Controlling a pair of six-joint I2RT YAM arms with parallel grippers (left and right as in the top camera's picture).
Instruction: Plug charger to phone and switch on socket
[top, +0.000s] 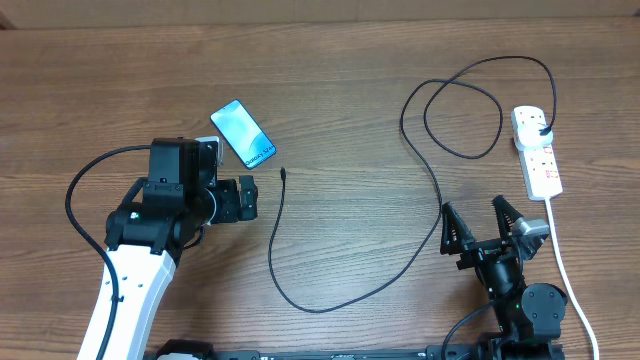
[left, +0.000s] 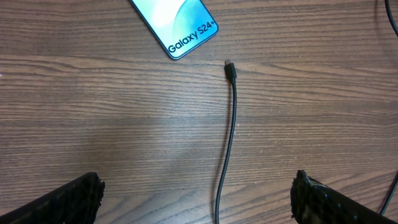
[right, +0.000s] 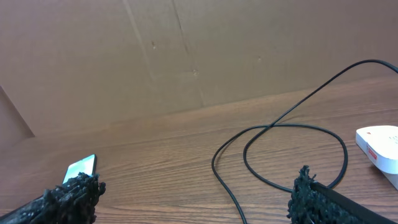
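Overhead straight down over the table (top: 330, 60); left wrist close above the phone (left: 177, 25); right wrist low, oblique, phone shared

You are looking at a wooden table (top: 100, 80) with a brown grain that runs horizontally in the overhead view. In the closer views, its surface shows fine dark streaks. Along the table's far edge you will find a brown cardboard panel (right: 249, 43) standing upright. Note its creases: slanted fold lines near the middle and one at the far left.
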